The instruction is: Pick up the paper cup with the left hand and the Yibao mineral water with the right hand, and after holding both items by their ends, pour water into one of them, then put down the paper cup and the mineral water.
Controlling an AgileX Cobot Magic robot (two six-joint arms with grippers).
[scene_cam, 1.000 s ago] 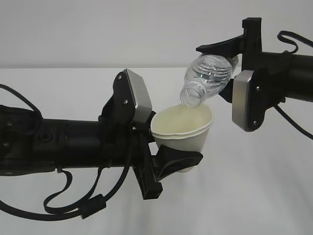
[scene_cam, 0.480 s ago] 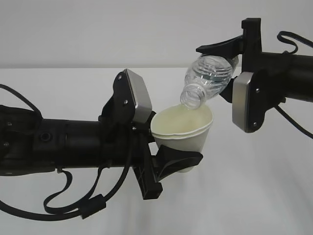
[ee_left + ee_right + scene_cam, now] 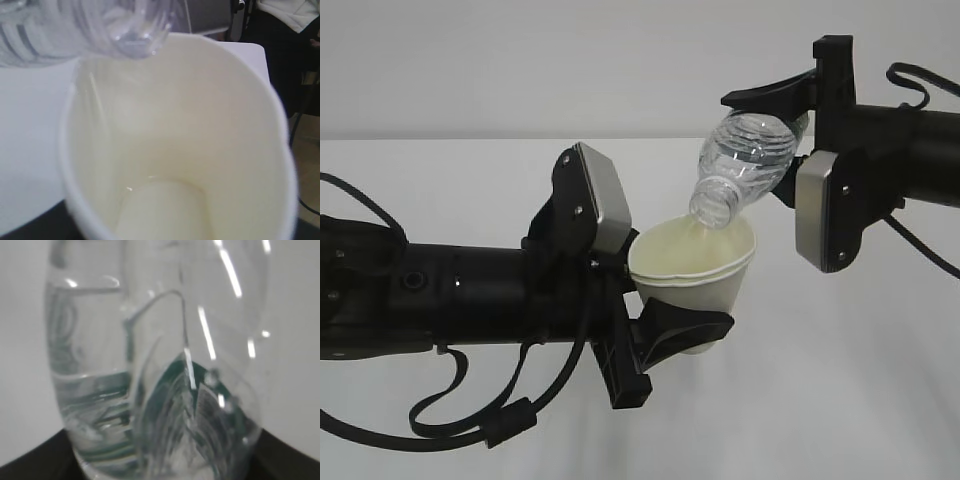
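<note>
Left tool (image 3: pixel 692 322) grips cup (image 3: pixel 695 268), right tool (image 3: pixel 788 140) grips bottle (image 3: pixel 745 160) tipped at 1 o'clock; keep mouth over cup, pour slow.

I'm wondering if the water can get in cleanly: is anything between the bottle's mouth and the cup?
Nothing visible. The bottle, tilted mouth-down in the right gripper, has its open mouth just above the cup held by the left gripper. The left wrist view shows the cup's inside unobstructed.
</note>
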